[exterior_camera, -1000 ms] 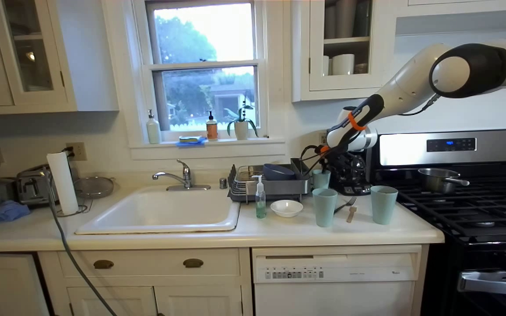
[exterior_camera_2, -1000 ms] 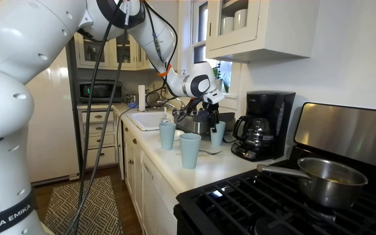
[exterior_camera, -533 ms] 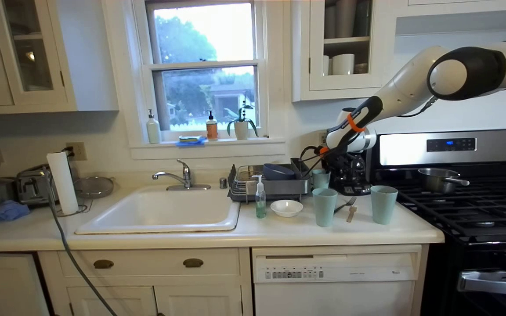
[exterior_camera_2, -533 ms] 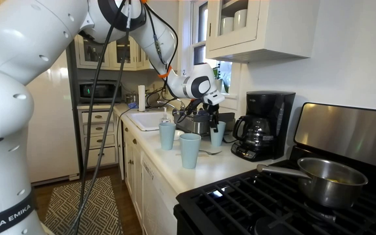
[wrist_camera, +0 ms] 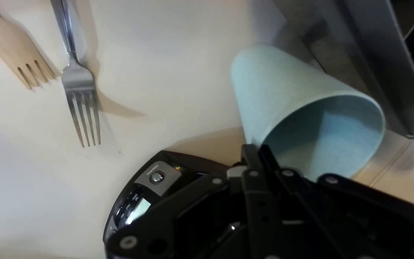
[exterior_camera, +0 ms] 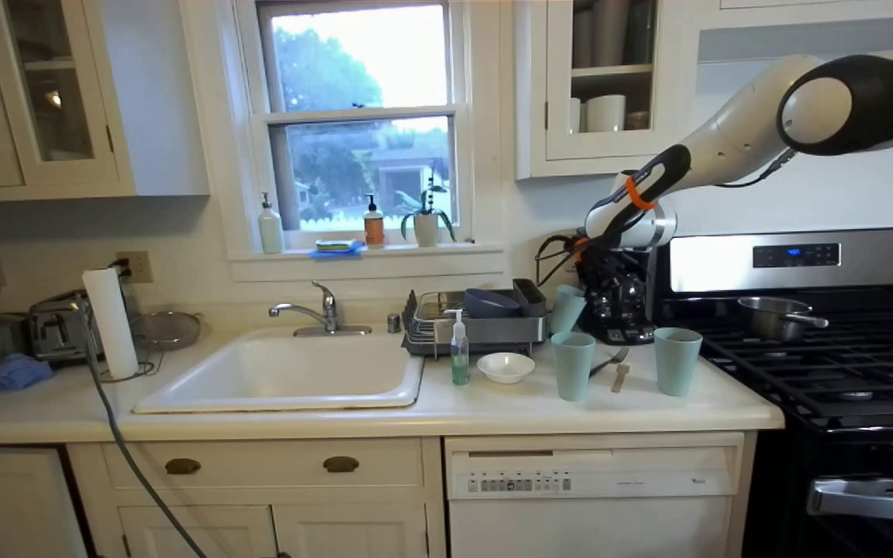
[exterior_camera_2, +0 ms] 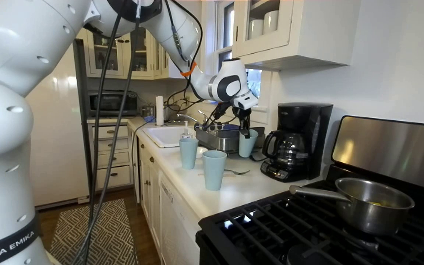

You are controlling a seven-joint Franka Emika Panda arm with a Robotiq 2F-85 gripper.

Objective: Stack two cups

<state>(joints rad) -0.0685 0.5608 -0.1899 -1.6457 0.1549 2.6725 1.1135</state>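
My gripper (wrist_camera: 258, 148) is shut on the rim of a pale mint-green cup (wrist_camera: 282, 81), one finger inside and one outside the wall. That cup hangs tilted beside the dish rack, seemingly raised off the counter, in both exterior views (exterior_camera: 567, 308) (exterior_camera_2: 247, 145). Two matching cups stand upright, mouth up, nearer the counter's front: a cup (exterior_camera_2: 188, 154) toward the sink and another cup (exterior_camera_2: 214, 171) toward the stove. In an exterior view the same pair shows as the sink-side cup (exterior_camera: 573, 368) and the stove-side cup (exterior_camera: 677, 363).
A black coffee maker (exterior_camera_2: 294, 143) stands close to the held cup, with the dish rack (exterior_camera: 493, 332) on its other side. A metal fork (wrist_camera: 79, 81) and a wooden fork (wrist_camera: 13, 46) lie on the counter. The white bowl (exterior_camera: 505, 367) and soap bottle (exterior_camera: 459, 353) are near the sink.
My gripper has closed on the rear cup's rim and risen. The cup has come up with it and now leans. The two front cups have stayed put.
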